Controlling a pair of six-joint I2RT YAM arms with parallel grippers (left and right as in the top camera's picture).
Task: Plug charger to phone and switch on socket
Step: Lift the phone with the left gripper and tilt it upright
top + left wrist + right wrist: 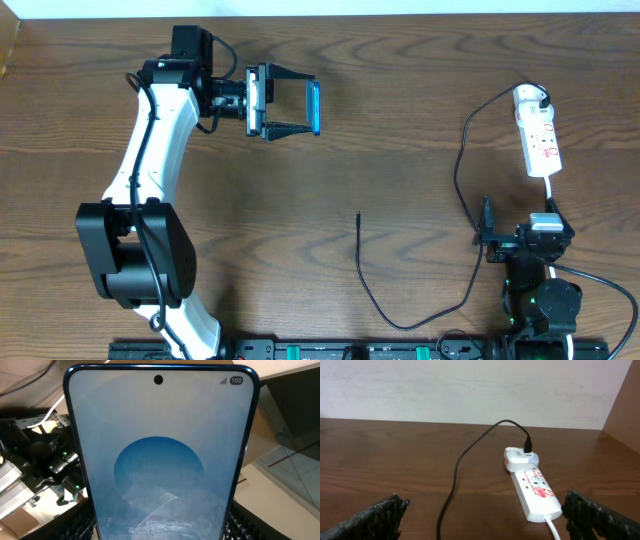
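Note:
My left gripper [308, 100] is shut on the phone [314, 108], holding it on edge above the table at the back left. In the left wrist view the phone [160, 460] fills the frame, its light blue screen showing a blue circle, with my fingers [75, 525] against its two long sides. The charger cable [400, 322] lies loose, its free plug tip [359, 214] at mid-table and its other end on the white adapter [530, 97] in the socket [541, 142]. My right gripper [520, 215] stands open just short of the socket [535, 495], holding nothing.
The socket's white cord [554, 530] runs back under my right finger [600, 515]. The charger cable [455, 480] crosses the table below my right fingers. A pale wall [470, 385] stands behind the table's far edge.

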